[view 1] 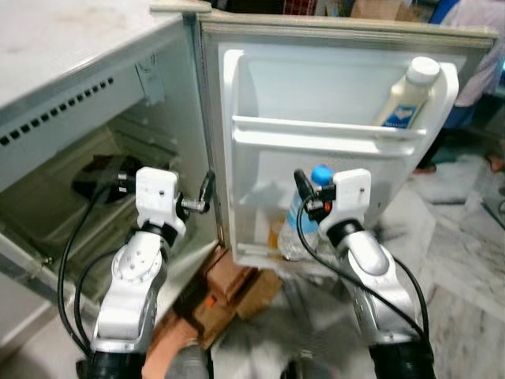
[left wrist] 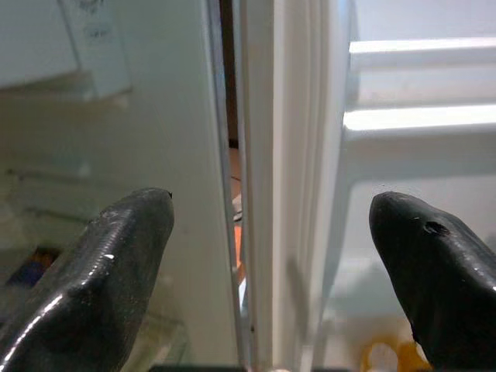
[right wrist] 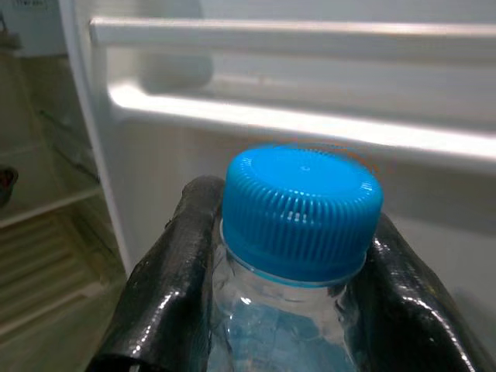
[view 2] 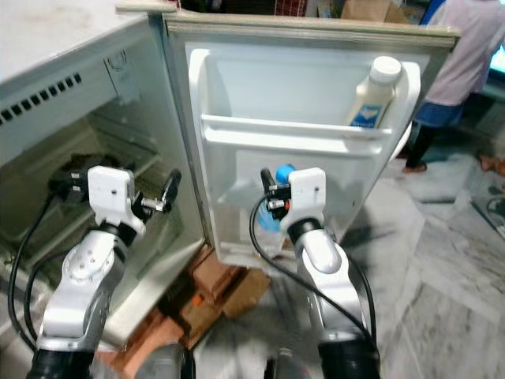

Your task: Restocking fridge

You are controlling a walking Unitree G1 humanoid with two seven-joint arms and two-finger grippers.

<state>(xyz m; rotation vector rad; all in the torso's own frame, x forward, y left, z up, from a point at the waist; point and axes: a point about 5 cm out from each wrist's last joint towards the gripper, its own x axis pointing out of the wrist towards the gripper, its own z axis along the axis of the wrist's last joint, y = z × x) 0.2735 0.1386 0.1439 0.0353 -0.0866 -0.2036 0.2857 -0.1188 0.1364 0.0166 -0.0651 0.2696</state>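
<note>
Right claw (right wrist: 291,256) grips an upright bottle (view 1: 304,217) just below its blue cap, at the fridge door's (view 1: 331,87) lower shelf straight ahead; left claw (left wrist: 271,256) hangs released at the door's hinge edge.

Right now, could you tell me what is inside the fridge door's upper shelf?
The upper door shelf holds one white squeeze bottle with a white cap, leaning in its right corner. The shelf's front rail hides the bottle's base, so anything lying low behind it cannot be seen.
</note>
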